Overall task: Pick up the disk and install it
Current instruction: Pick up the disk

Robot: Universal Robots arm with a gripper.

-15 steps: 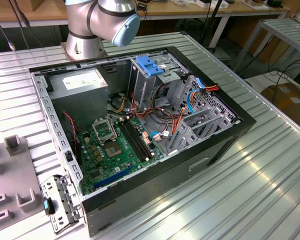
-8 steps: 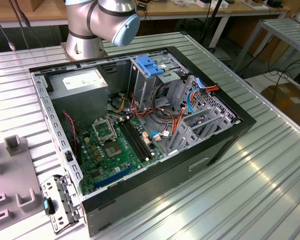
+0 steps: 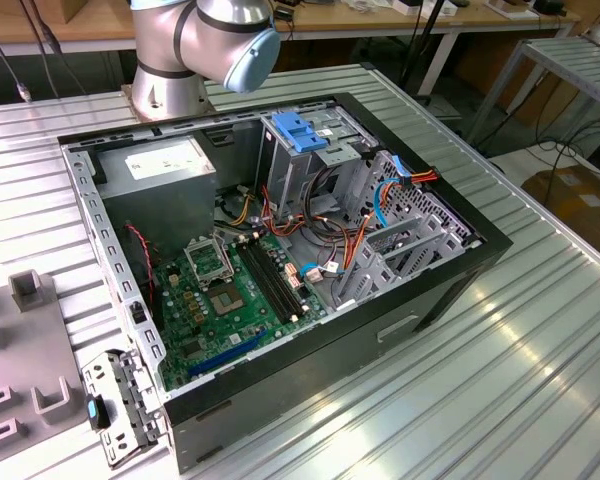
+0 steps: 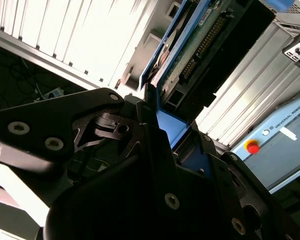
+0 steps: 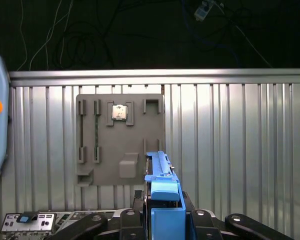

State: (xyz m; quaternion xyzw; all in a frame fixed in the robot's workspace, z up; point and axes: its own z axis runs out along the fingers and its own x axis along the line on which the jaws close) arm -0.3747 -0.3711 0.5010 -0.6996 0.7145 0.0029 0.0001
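Gripper (image 5: 163, 225) sits closest to the lens in the first wrist view, jaws pinched on the disk (image 5: 159, 167) by its blue side rails; disk hangs edge-on over the ribbed table (image 5: 240, 150), at the grey fixture plate (image 5: 120, 145) edge. Second wrist view shows its circuit-board face bare. Risks, as judged: rails are smooth plastic & grip is at one end only, so a jolt could tilt or slip it; bare board could scrape sheet metal. In the PC case (image 3: 310, 390), the drive cage (image 3: 315, 180) is crowded w/ cables (image 3: 365, 225), blue bracket (image 3: 298, 132) on top, so a snag is likely if approach is off-line. Room: plenty over the table, little inside the case.
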